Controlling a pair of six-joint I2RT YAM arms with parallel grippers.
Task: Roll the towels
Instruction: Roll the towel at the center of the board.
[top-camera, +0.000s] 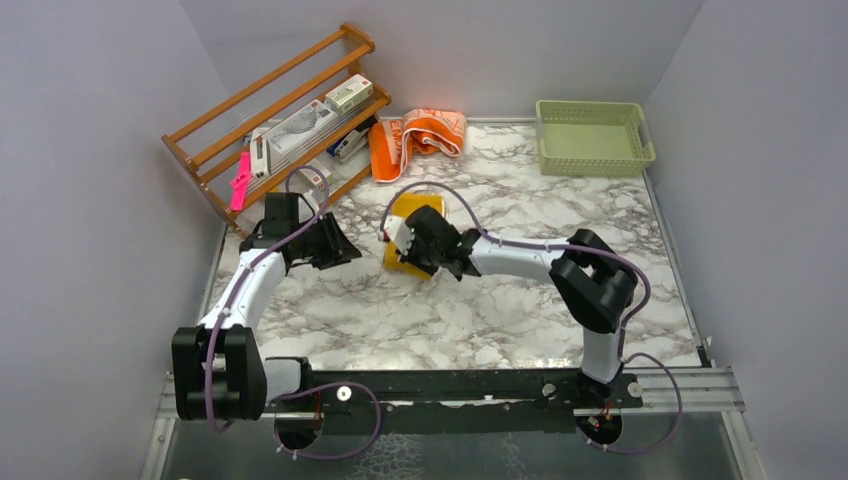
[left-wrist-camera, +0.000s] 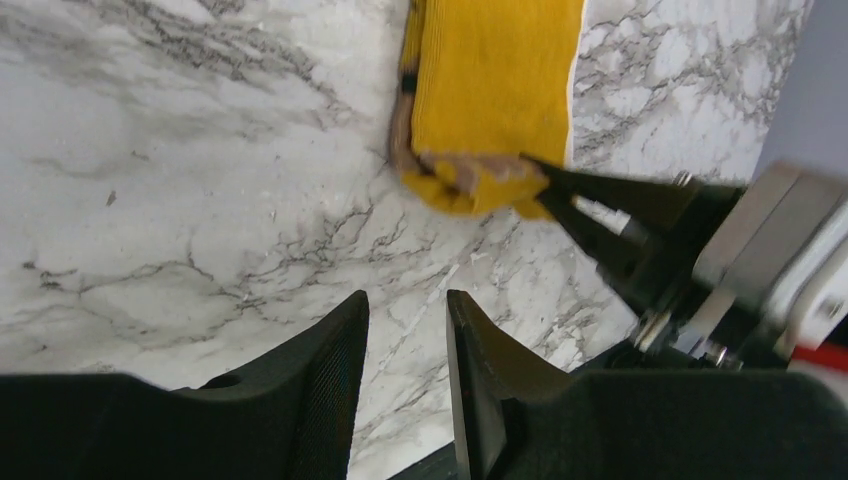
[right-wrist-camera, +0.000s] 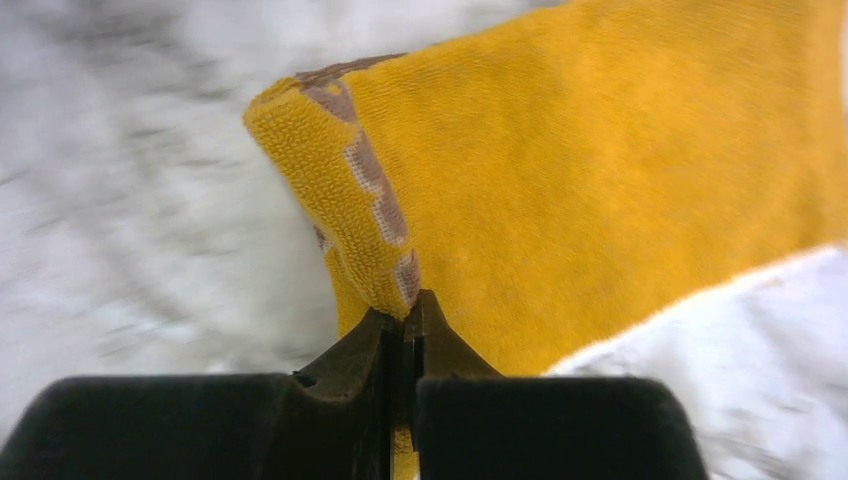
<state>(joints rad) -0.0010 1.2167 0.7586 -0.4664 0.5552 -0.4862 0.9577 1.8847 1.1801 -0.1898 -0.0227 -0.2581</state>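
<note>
The mustard-yellow towel (top-camera: 410, 212) lies folded in the middle of the marble table; it also shows in the left wrist view (left-wrist-camera: 492, 80) and the right wrist view (right-wrist-camera: 600, 180). My right gripper (top-camera: 400, 243) is shut on its near folded edge (right-wrist-camera: 385, 255), pinching the hem between the fingertips. My left gripper (top-camera: 345, 250) is open and empty, hovering over bare marble to the left of the towel (left-wrist-camera: 408, 305). The orange and peach printed towel (top-camera: 418, 138) lies crumpled at the back, by the rack.
A wooden rack (top-camera: 285, 115) with boxes and a pink item stands at the back left. A pale green basket (top-camera: 592, 137) sits at the back right. Grey walls close in both sides.
</note>
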